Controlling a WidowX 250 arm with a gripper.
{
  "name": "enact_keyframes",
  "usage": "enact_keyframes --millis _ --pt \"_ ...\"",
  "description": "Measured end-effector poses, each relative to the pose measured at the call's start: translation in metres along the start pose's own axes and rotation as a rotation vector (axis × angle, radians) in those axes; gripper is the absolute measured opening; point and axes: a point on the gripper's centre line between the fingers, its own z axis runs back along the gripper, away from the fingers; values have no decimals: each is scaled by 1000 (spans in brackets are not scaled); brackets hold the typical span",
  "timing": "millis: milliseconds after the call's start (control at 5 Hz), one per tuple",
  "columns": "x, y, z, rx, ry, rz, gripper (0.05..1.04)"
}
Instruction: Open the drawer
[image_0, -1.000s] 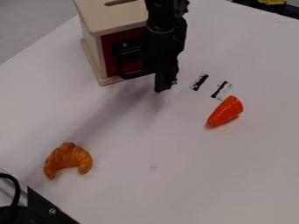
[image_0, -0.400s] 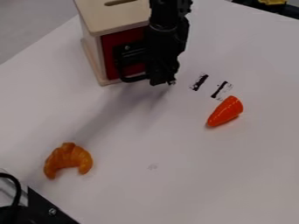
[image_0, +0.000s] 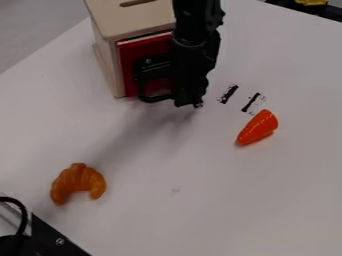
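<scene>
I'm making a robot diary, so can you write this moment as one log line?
task: open drawer; red drawer front: slightly out of pale wooden box; black gripper: at black curved handle; status: partly open

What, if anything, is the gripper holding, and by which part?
Cannot be told: the gripper is at the handle, but whether it grips or merely hooks it is unclear.

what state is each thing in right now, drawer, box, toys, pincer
drawer, slightly open, its red front standing out from the box
wooden box, upright
pincer, lowered at the drawer handle
orange cone-shaped toy, lying on its side
croissant, whole, lying on the table
</scene>
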Motion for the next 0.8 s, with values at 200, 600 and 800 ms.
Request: enact_keyframes --millis 200,600,800 --pt "-3 -14 2 0 -7 -23 117" --pt "-8 -38 6 -2 -11 -50 117" --pt "-7 -41 6 0 -7 -42 117"
